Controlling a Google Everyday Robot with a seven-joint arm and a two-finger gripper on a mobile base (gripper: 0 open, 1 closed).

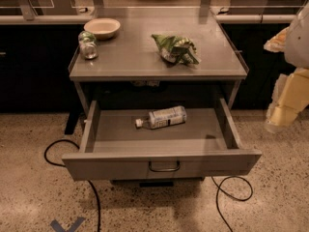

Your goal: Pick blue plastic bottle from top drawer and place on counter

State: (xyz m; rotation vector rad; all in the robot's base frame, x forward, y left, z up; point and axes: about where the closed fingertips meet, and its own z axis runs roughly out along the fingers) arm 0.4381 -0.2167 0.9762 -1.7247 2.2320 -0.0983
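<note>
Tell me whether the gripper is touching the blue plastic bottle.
Apart. Camera view shows the gripper at the right edge, outside the top drawer where the blue plastic bottle lies.

The arm (pixel 295 88) enters at the view's 3 o'clock edge and slants down toward 7 o'clock, with the gripper (pixel 276 122) at its lowest end.

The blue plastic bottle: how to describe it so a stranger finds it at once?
Left of the gripper, under the counter, the top drawer stands open. The blue plastic bottle lies alone inside, white cap leftward; the green and silver can is on the counter.
</note>
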